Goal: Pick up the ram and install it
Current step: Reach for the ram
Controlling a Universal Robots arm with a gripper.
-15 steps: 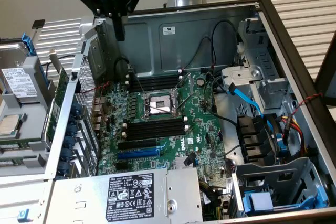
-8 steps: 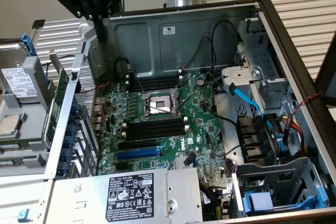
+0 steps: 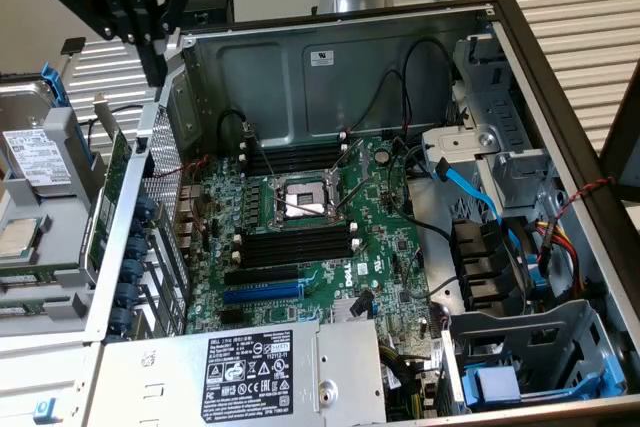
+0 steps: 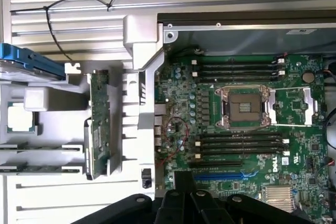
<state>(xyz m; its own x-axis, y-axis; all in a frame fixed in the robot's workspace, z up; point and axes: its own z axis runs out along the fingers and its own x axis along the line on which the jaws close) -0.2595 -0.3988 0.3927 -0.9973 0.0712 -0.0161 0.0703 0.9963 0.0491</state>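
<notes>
Gripper: the gripper [image 3: 155, 72] hangs high at the exterior view's left, over the edge of the computer case [image 3: 300, 77]. Its two fingers are pressed together and there is nothing between them. In the wrist view the gripper [image 4: 184, 179] shows as one black block over the motherboard.
Ram: the ram [image 3: 108, 197] is a long green stick that stands on its edge in a white holder [image 3: 60, 347], outside the case, at the exterior view's left of the case wall. In the wrist view the ram [image 4: 98, 129] sits between the grey parts of this holder [image 4: 121, 129]. The gripper is above it and well apart from it, not touching.
Motherboard: the green motherboard [image 3: 380, 247] lies on the floor of the open case. The CPU socket [image 3: 300, 197] with its metal frame is in the middle of it.
Memory slots: one bank of long black memory slots [image 3: 295, 157] lies on the far side of the socket, and the second bank [image 3: 295, 242] on the near side. Both have white clips at the ends. In the wrist view the two banks [image 4: 236, 69] [image 4: 239, 145] lie on both sides of the socket [image 4: 244, 107].
Blue slot: a blue expansion slot [image 3: 262, 292] lies just beside the near bank.
Other things: a power supply [image 3: 250, 367] with a black label is at the front of the case. A hard drive [image 3: 35, 157] lies beside the holder, outside the case.
</notes>
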